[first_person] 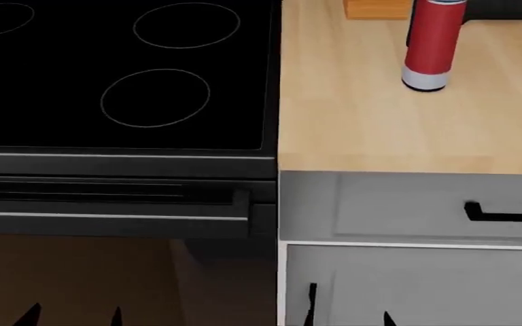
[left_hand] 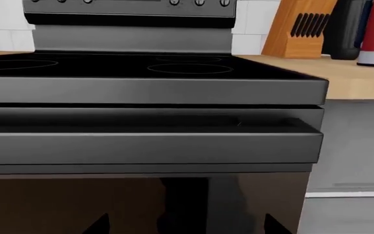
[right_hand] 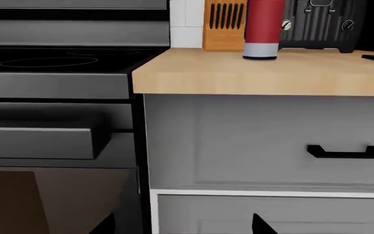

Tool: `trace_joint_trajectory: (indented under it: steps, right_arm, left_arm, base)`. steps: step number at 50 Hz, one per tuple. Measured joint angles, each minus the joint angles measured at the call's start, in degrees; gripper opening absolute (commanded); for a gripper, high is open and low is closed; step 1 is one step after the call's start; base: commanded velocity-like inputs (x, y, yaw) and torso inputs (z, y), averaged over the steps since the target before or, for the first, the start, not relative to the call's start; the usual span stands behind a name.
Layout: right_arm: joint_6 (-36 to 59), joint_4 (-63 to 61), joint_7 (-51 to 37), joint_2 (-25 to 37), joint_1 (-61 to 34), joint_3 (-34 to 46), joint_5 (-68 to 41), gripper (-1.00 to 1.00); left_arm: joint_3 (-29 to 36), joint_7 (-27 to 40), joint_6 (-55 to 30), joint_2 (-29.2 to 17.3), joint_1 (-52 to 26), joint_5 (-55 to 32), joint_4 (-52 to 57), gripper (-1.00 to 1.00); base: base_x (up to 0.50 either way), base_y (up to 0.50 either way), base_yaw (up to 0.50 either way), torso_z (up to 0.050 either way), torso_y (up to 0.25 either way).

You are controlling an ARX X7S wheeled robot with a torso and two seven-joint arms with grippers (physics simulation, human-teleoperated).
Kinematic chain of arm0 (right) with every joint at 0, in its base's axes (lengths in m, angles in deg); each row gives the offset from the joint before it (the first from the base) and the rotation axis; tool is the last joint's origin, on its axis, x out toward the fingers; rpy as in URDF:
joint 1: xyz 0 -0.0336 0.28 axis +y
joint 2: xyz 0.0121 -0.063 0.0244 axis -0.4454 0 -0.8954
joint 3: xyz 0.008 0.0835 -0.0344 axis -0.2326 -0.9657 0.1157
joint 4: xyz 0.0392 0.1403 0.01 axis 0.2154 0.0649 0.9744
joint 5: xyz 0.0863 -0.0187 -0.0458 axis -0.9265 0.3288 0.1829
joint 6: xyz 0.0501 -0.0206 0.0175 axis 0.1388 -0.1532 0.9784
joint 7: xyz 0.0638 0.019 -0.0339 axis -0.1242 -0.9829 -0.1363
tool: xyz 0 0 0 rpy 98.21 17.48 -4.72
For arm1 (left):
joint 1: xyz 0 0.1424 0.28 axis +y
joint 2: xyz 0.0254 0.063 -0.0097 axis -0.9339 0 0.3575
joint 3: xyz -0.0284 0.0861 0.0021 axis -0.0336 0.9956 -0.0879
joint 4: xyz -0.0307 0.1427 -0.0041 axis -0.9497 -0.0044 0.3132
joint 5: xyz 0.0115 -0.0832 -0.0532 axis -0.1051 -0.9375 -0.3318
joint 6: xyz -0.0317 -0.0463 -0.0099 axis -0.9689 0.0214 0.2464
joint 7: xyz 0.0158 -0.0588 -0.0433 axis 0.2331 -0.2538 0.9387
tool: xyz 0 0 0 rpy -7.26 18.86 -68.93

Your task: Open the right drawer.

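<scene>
The right drawer [first_person: 424, 207] sits shut at the lower right of the head view, directly under the wooden surface [first_person: 370, 129], its black handle [first_person: 508, 212] at the frame's right edge. A red bottle [first_person: 433, 44] stands on the surface at upper right, and the black stove [first_person: 120, 81] fills the left. Only dark jaw tips show at the bottom edges; how far either arm's jaws are open cannot be told. Neither touches the drawer.
</scene>
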Motion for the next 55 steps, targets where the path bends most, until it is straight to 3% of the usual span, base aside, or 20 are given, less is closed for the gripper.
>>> trace_joint_trajectory:
  steps: [55]
  right_arm:
    - [-0.6,0.3,-2.5,2.3,-0.4,2.7,-2.2,1.00]
  left_arm:
    - [2.8,2.3,0.7,-2.3,-0.2,-2.2,0.3,1.00]
  base:
    - [0.00,-0.28,0.00,0.000,0.000]
